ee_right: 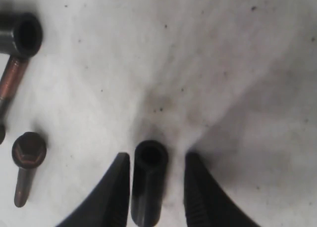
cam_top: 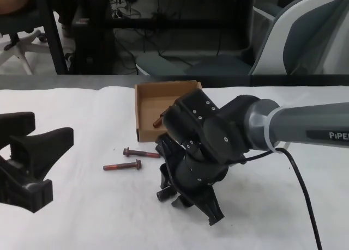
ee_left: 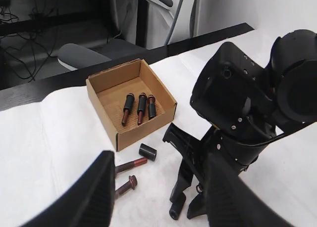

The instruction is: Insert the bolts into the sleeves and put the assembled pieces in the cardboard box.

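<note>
Near the middle of the table [cam_top: 82, 217], the right jaws point down at the white cloth; they stand partly open, with one finger [ee_right: 116, 192] on either side of a black sleeve [ee_right: 148, 187]. The sleeve seems to lie on its side between them; I see a thin gap at each finger, so I judge it is not yet gripped.

From that sleeve, two loose bolts [cam_top: 140, 152] [cam_top: 122, 166] lie at about ten o'clock, near each other; a second loose sleeve [ee_left: 147, 152] sits just beside one bolt's tip. The cardboard box [ee_left: 146, 130] stands at about twelve o'clock; three assembled pieces [ee_left: 140, 108] lie side by side inside it.

Over at nine o'clock, well apart from the rest, the left jaws hang wide open and hold nothing.

My worries from here: the sleeve is smooth and round, so if I close with one finger meeting it first, it could roll or squirt out across the cloth; the fingertips are low, so they could drag and bunch the cloth and nudge the nearby bolts; a grip too near the sleeve's open end might block the bolt's way in; a shallow grip could let the sleeve tilt as it lifts.
</note>
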